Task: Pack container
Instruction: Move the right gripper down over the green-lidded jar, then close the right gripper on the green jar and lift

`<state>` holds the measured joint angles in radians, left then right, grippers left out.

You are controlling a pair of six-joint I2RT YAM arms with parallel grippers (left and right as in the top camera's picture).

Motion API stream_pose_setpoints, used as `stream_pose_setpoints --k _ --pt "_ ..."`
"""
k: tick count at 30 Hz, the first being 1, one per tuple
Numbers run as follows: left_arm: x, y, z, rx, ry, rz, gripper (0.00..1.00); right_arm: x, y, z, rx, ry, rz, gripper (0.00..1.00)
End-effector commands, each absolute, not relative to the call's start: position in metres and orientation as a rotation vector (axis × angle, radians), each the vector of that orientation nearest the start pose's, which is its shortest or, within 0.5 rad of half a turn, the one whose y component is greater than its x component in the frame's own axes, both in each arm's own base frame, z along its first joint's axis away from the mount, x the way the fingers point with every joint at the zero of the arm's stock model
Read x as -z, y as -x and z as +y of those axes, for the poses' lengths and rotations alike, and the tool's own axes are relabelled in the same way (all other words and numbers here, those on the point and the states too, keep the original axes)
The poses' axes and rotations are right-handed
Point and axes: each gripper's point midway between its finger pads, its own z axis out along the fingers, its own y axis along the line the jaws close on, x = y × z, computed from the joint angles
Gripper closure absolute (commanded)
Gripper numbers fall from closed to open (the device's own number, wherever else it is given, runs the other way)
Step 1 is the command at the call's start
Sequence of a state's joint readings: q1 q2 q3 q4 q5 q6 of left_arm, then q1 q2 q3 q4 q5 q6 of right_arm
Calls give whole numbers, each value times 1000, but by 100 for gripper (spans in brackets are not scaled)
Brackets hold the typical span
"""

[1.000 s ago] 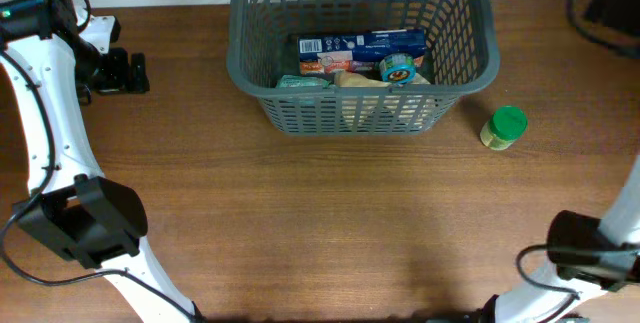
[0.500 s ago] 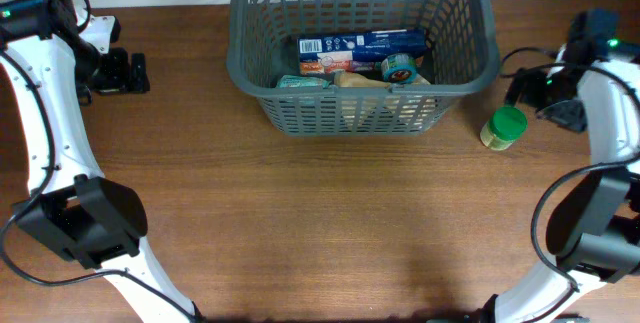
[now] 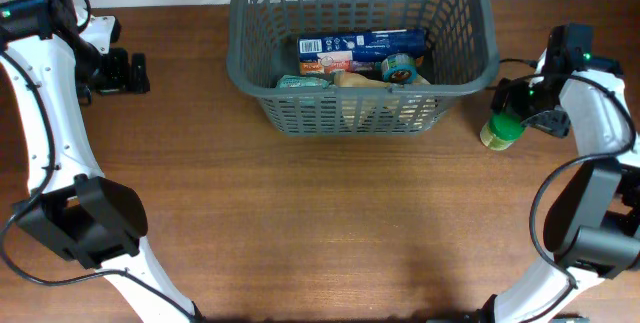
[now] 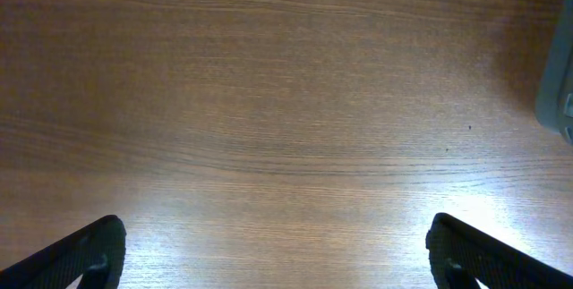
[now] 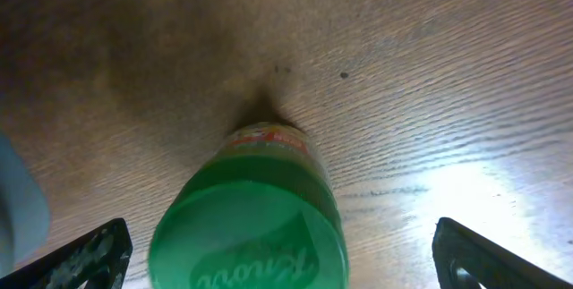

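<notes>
The dark grey lattice basket [image 3: 243, 58] stands at the table's back middle and holds several grocery packs, among them a blue box [image 3: 360, 45] and a small tin [image 3: 398, 67]. A green-lidded jar [image 3: 503, 130] stands upright on the table right of the basket; it also shows in the right wrist view [image 5: 255, 222]. My right gripper [image 3: 522, 103] is open just above the jar, its fingers wide on both sides [image 5: 282, 258]. My left gripper [image 3: 128, 71] is open and empty at the far left, over bare wood [image 4: 277, 253].
The basket's corner [image 4: 560, 83] shows at the right edge of the left wrist view. The table is bare at the back right corner. The wooden table [image 3: 330, 223] stretches bare toward the front.
My right arm has swung in from the right and come over the green-lidded jar. The left arm and the basket have not moved.
</notes>
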<state>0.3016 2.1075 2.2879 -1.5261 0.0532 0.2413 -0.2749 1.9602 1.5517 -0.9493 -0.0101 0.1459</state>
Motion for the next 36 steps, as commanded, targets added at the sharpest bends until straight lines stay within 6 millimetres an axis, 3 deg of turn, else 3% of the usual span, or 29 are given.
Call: stream_pose_setpoints --k 1,9,18,23,26,30,36 --pt "-206 -422 121 3 100 2903 1 -50 -404 -105 -37 -616 2920 0" --pt "-206 -422 121 3 99 2903 1 -31 -405 -104 -53 -657 2944 1" --pt "-206 -422 121 3 100 2903 1 -22 -401 -109 -12 -723 2958 17" --pt "-206 -422 121 3 100 2903 1 -22 -400 -109 -11 -734 2957 19" --pt "-206 -422 121 3 100 2903 1 -21 -399 -109 -1 -736 2961 26" --pt "-206 -422 121 3 100 2903 1 -21 -397 -111 22 -738 2967 57" --pt "-206 -422 121 3 100 2903 1 -27 -397 -117 66 -737 2954 59"
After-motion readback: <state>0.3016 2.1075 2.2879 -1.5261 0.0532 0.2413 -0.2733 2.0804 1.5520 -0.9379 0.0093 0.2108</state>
